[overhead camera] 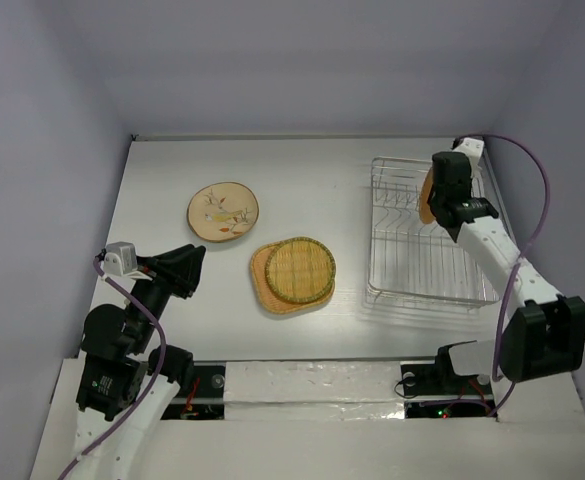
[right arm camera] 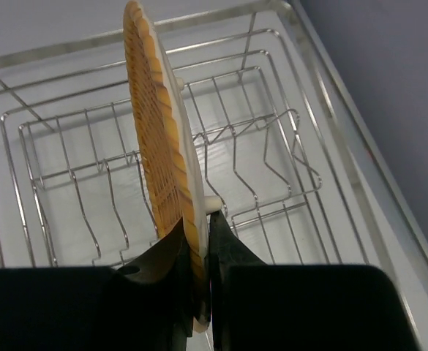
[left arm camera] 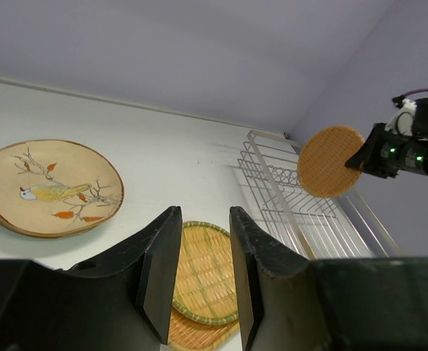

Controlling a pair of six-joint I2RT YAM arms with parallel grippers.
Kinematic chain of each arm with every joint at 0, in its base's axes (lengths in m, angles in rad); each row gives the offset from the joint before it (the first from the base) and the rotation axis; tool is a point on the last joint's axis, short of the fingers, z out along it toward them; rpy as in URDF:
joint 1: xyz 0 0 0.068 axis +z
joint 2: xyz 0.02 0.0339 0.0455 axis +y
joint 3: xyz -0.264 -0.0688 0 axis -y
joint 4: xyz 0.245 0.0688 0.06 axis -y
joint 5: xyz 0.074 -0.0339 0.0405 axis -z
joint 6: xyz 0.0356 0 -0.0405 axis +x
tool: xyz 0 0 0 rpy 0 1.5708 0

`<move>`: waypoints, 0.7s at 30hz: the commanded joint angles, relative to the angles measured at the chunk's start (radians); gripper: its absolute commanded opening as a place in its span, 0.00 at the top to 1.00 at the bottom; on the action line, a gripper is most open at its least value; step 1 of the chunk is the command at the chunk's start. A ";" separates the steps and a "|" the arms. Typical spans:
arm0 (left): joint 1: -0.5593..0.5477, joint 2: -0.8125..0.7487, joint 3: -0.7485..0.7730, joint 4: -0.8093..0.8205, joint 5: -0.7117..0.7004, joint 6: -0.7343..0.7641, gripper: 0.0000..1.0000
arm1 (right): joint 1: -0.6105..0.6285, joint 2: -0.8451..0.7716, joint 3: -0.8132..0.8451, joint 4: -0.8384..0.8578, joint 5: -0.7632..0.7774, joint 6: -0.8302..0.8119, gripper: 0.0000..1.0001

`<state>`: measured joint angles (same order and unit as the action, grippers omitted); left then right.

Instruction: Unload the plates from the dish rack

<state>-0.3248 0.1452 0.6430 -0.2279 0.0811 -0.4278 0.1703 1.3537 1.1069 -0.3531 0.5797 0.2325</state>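
Note:
The silver wire dish rack (overhead camera: 427, 270) stands at the right and also shows in the right wrist view (right arm camera: 272, 146). My right gripper (overhead camera: 450, 212) is shut on the rim of an orange woven round plate (right arm camera: 151, 110), held on edge above the rack's far end; the plate also shows in the left wrist view (left arm camera: 329, 161). A yellow woven round plate (overhead camera: 300, 268) lies on the tan woven rounded-square plate (overhead camera: 272, 295) mid-table. The cream floral plate (overhead camera: 223, 211) lies flat to the left. My left gripper (left arm camera: 204, 216) is open and empty, above the table left of the stack. No pale green plate shows clearly.
Grey walls close in the table at the back and both sides. A purple cable (overhead camera: 532, 190) loops from the right arm near the right wall. No other plate shows in the rack's slots (right arm camera: 89, 190).

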 commanded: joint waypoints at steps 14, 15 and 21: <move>0.004 0.027 0.001 0.050 -0.004 0.003 0.66 | 0.262 -0.349 -0.073 0.144 -0.490 0.155 1.00; 0.004 0.030 0.003 0.048 -0.004 0.003 0.65 | 0.287 -0.341 -0.094 0.188 -0.573 0.189 1.00; 0.004 0.045 0.003 0.050 -0.001 0.004 0.55 | 0.446 -0.219 -0.223 0.350 -0.751 0.286 1.00</move>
<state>-0.3248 0.1738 0.6430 -0.2287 0.0772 -0.4274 0.5743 1.1023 0.9165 -0.1772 0.0093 0.4316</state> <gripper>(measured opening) 0.435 0.121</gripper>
